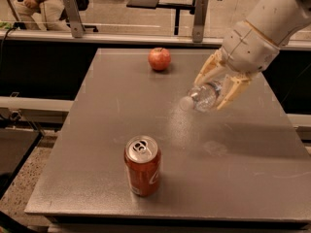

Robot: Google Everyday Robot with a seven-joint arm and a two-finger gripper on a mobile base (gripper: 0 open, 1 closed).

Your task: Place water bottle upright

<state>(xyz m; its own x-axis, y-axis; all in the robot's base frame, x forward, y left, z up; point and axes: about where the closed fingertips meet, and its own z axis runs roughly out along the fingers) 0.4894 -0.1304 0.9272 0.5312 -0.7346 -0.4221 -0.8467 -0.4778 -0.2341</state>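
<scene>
The water bottle (203,97) is a clear ribbed plastic bottle with a white cap pointing left. It lies nearly horizontal in the air above the right half of the grey table (97,144). My gripper (216,87) comes in from the upper right on a white arm and is shut on the bottle, one cream finger above it and one below. The bottle's label is hidden by the fingers.
A red soda can (142,165) stands upright near the table's front edge, left of centre. A red apple (159,58) sits near the back edge. Behind the table are a rail, metal posts and a seated person at the far left.
</scene>
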